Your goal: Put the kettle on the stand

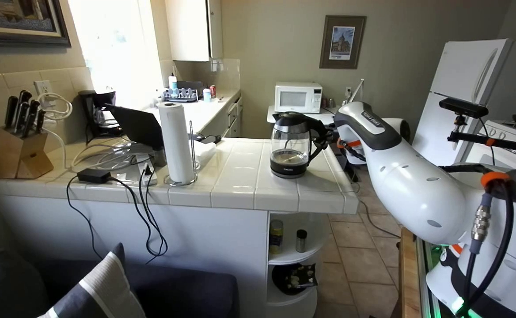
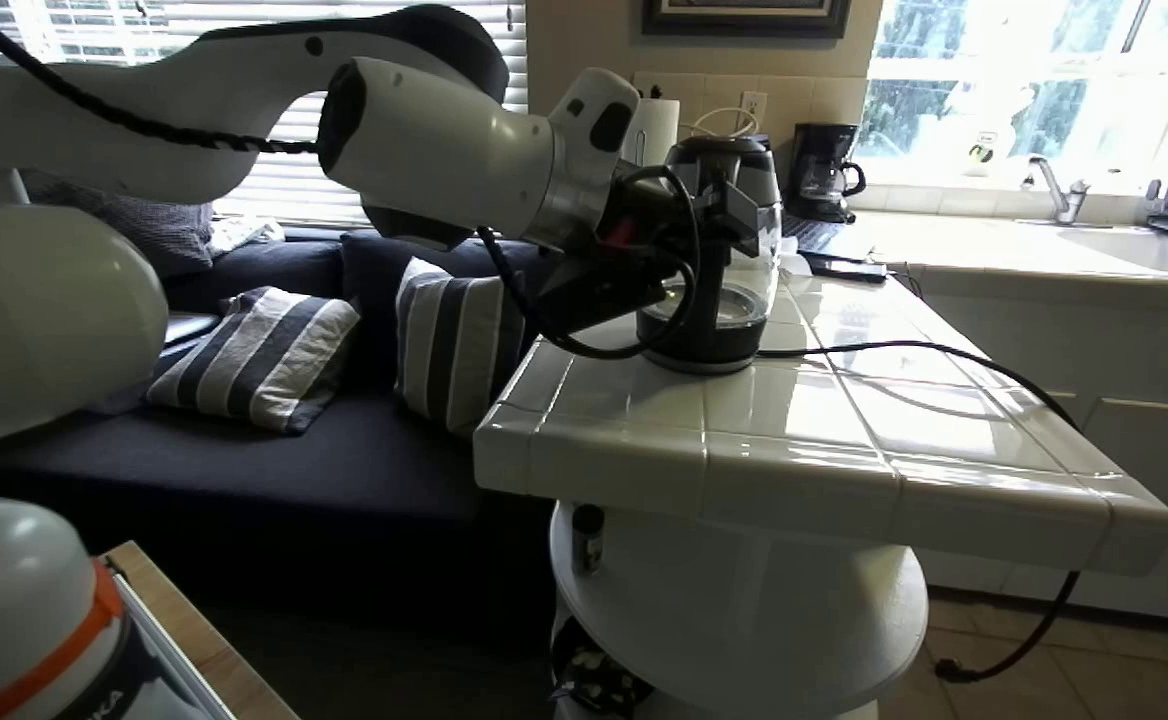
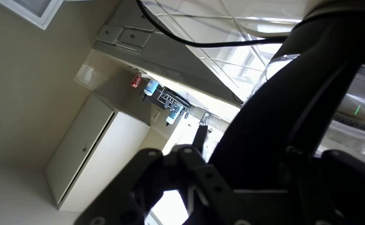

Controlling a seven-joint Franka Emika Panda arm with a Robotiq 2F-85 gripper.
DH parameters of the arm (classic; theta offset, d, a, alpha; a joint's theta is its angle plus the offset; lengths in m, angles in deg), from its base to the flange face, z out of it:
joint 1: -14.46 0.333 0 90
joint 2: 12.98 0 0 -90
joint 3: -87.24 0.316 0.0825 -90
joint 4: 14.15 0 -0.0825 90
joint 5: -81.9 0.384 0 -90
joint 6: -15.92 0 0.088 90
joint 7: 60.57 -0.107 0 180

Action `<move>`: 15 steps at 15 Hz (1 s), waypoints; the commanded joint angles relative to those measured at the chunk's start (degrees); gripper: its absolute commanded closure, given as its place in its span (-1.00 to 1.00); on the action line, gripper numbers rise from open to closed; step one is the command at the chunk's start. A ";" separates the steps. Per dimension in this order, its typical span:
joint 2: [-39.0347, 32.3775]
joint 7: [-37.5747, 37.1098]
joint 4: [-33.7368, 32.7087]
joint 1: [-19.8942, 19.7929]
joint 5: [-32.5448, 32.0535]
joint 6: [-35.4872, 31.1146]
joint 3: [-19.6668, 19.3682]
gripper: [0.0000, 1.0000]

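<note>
The kettle (image 1: pixel 290 145) sits upright on the bench (image 1: pixel 236 164), apparently seated on the stand (image 2: pixel 704 367), only a thin edge of which shows beneath. We judge the release to be in hand: our pincer (image 3: pixel 248 143) looks spread around the handle (image 3: pixel 270 115), a gap showing at one side. Next we should back straight off; the handle between the jaws is what could catch. A black cord (image 3: pixel 217 44) crosses the bench beside the kettle; the paper-towel roll (image 1: pixel 177 143) stands well apart.

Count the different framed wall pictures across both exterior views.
2: a dark-framed picture, cut off in both exterior views, above the knife block; a brown-framed picture, in an exterior view, higher than the microwave. More may be out of view.
</note>
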 commanded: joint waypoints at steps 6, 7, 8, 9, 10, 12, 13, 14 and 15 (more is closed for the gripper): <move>-3.28 -2.58 3.15 1.53 -5.72 11.01 -4.83 -1.00; -4.18 -2.73 3.50 1.74 -6.75 13.10 -6.03 -1.00; -4.85 -2.84 3.71 1.85 -7.63 14.85 -7.04 -1.00; -5.91 -2.78 3.33 1.44 -8.44 17.08 -8.01 -1.00; -6.94 -2.82 3.49 1.60 -9.64 19.27 -9.29 -1.00; -9.19 -2.71 3.51 1.97 -12.25 23.73 -11.77 -1.00; -10.28 -2.46 3.46 2.07 -13.46 25.51 -12.86 -1.00; -11.40 -2.57 3.42 2.32 -14.90 26.70 -14.03 -1.00; -12.50 -3.27 3.25 2.63 -17.01 27.29 -15.28 -1.00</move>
